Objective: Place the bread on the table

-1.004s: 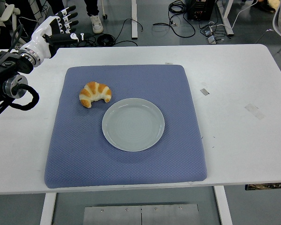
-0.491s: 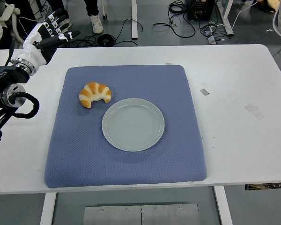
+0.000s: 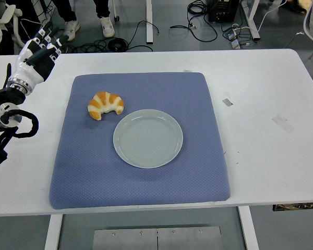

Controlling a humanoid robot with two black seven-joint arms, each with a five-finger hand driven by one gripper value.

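A golden croissant (image 3: pixel 105 104) lies on the blue mat (image 3: pixel 141 182), just up and left of the empty grey plate (image 3: pixel 148 138) and apart from it. My left hand (image 3: pixel 37 53) hovers over the table's far left, well to the left of the croissant. Its fingers are spread and hold nothing. The right arm does not show.
The white table (image 3: pixel 271 104) carries a few bits of tape at the right. Cables and a person's shoes show on the floor beyond the far edge. A white chair part stands at the top left corner.
My left hand has drawn back to the left and away from the mat, staying open. The croissant and plate have not moved.
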